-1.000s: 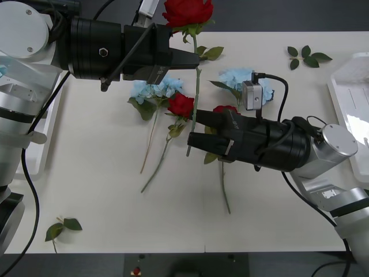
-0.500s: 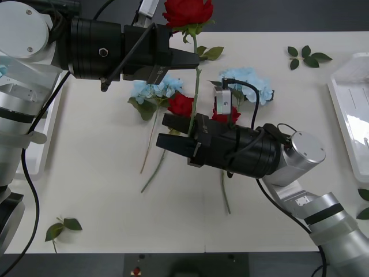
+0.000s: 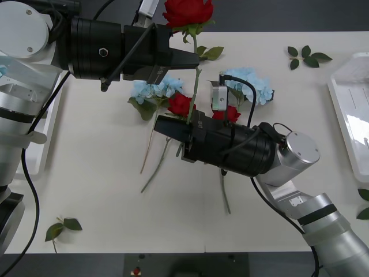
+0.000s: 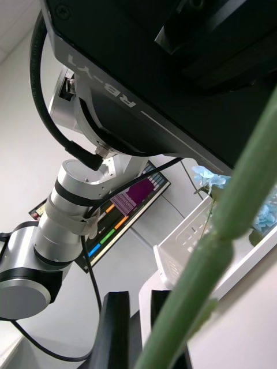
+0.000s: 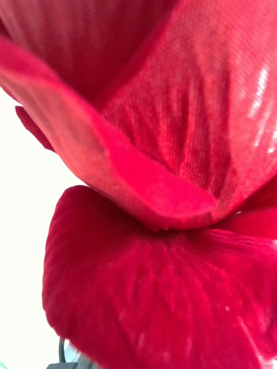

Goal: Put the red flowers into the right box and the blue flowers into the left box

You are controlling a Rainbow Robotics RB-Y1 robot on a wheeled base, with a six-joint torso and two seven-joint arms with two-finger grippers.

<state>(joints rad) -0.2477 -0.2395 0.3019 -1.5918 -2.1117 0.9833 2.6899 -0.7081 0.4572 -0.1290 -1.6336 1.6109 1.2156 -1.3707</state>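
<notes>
We are holding a rose (image 3: 188, 11) upright by its upper stem in our left gripper (image 3: 193, 59), jaws pinched on it, well above the table (image 3: 104, 196) with open room below. Our right gripper (image 3: 173, 131) has slid in since a second ago, jaws now closing around the lower stem (image 4: 231, 242). The right wrist view is showing the left box (image 4: 184, 245) holding a blue flower (image 4: 209, 176) behind the stem.

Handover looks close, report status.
Left pincer shut on deep red long-stemmed rose, held high. Right pincer at its stem's lower end, grip unclear. Nothing blocking.
</notes>
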